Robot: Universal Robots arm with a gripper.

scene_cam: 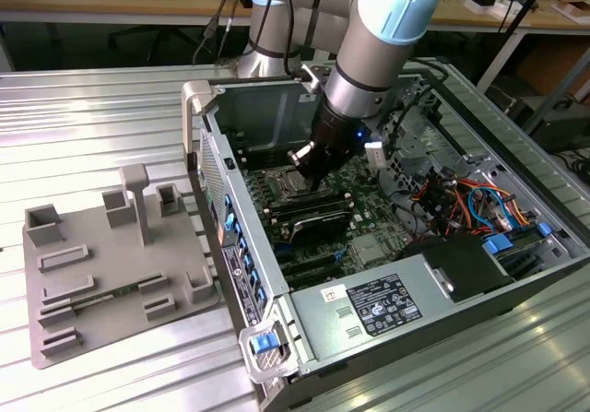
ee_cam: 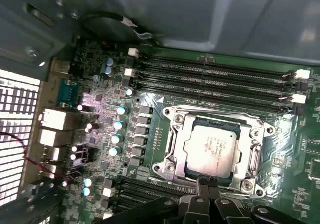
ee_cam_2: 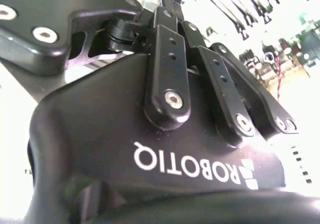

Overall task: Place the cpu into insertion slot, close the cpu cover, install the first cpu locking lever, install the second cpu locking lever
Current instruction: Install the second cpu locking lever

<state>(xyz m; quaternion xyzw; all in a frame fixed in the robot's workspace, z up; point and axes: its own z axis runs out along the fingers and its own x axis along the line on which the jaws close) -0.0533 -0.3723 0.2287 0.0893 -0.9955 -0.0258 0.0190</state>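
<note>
The cpu [ee_cam: 210, 149] lay seated in the insertion slot [ee_cam: 176, 134], just ahead of the gripper [ee_cam: 207, 186]. Its jaws looked clenched, holding nothing. Steady, square pressure on the cpu cover [ee_cam: 256, 156] seemed wise.

Claw [ee_cam: 206, 183] tips' gap undiscernible

The cpu [ee_cam: 210, 149] has a matt silvery-grey metal top, and the cpu cover [ee_cam: 176, 143] round it is brighter bare metal. The gripper [ee_cam: 206, 185] body is smooth glossy black plastic. The desk [scene_cam: 83, 126] is ribbed, brushed aluminium; the fixture plate [scene_cam: 111, 274] is dull grey plastic.
</note>
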